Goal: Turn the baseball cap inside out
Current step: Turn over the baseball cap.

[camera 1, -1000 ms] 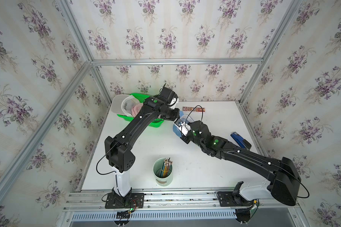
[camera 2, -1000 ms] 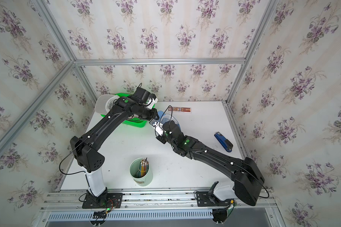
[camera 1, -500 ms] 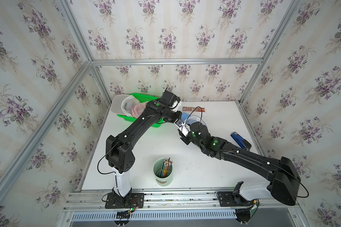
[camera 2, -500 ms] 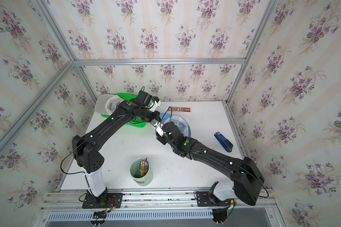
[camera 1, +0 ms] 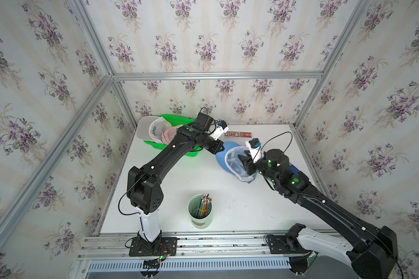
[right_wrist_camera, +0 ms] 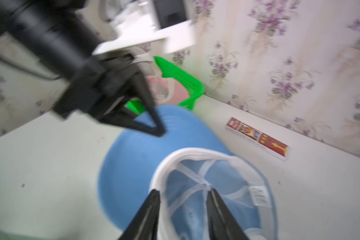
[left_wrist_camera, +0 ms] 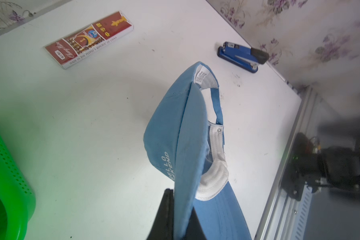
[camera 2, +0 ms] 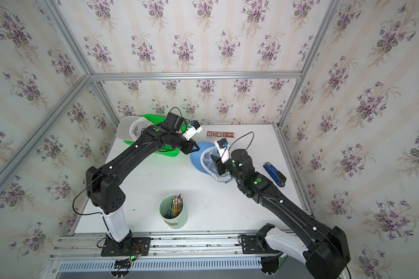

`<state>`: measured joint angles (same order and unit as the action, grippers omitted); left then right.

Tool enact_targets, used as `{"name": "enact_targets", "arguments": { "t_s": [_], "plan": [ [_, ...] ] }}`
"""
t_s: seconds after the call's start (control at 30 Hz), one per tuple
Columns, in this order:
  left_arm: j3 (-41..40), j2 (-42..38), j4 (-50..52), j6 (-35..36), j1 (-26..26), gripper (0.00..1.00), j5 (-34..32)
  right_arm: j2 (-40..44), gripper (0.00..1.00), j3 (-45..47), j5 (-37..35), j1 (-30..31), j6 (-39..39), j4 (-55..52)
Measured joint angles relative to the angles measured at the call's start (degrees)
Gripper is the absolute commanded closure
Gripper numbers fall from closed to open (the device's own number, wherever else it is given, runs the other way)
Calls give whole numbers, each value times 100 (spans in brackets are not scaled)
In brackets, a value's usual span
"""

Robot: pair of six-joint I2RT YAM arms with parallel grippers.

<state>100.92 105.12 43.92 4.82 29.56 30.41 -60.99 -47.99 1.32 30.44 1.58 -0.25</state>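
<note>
This was a robotics lab test cell, not a lived-in room. Silver aluminium framing boxed flat panels of purple-flowered wallpaper around a bare white counter. A black-and-white left arm and its twin right arm stood bolted to a slotted metal rail along the counter's front, cables trailing. Unrelated props lay staged there. A perforated green plastic basket sat just behind the left fingers, and a flat red printed box lay beyond them. A blue stapler lay off to the outer side of the right fingers, and a mint-green cup of pencils stood well back toward the rail.

Flat red-and-white cardboard box: side edge printed "MADE IN THE PEOPLE'S REPUBLIC OF CHINA". Light blue fabric baseball cap: white stitched lettering, partly hidden, "…LLO / …EKEND".
</note>
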Motion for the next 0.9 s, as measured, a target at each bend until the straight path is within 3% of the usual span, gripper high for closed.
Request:
{"name": "enact_targets", "arguments": {
  "t_s": [0.07,0.1,0.23,0.43,0.63,0.77,0.9],
  "plan": [
    [-319,-210,-190,234,0,100,66,-210,99,-66,107,-507,396,20],
    [-446,-308,-293,275,0,100,105,-356,100,-105,249,-584,476,-7],
    [-793,-684,-791,358,7,100,286,-826,100,9,758,-612,754,48],
    [-719,-787,-1237,323,46,100,428,-809,100,680,1071,-549,1062,326],
    [-684,-977,-1471,251,282,100,431,-1556,100,566,1268,-393,1274,903],
    [-697,-1270,-1668,35,269,100,387,-2094,100,505,1008,-352,1375,1272],
    [-575,-1329,-1687,-164,273,100,337,-1965,97,514,568,-354,1386,1445]
  ]
}}
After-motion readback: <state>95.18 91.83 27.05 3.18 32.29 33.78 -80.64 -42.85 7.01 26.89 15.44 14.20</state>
